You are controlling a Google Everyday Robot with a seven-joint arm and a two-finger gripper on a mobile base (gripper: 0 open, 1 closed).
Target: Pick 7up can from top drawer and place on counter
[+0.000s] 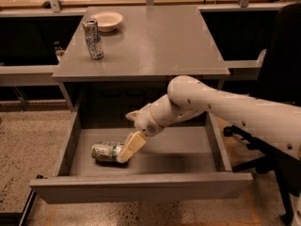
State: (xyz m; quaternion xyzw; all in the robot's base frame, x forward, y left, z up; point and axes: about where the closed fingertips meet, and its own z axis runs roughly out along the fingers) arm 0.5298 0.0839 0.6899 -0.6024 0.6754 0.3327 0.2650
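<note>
The 7up can (104, 151), silvery with green markings, lies on its side on the floor of the open top drawer (141, 187), left of the middle. My gripper (128, 150) reaches down into the drawer from the right and sits at the can's right end, touching or almost touching it. My white arm (221, 109) crosses above the drawer's right half. The grey counter (155, 41) is the cabinet top above the drawer.
A taller slim silver-and-blue can (93, 38) stands at the counter's left side, and a white bowl (107, 20) sits behind it. A black chair (282, 69) stands to the right of the cabinet. The drawer walls enclose the can.
</note>
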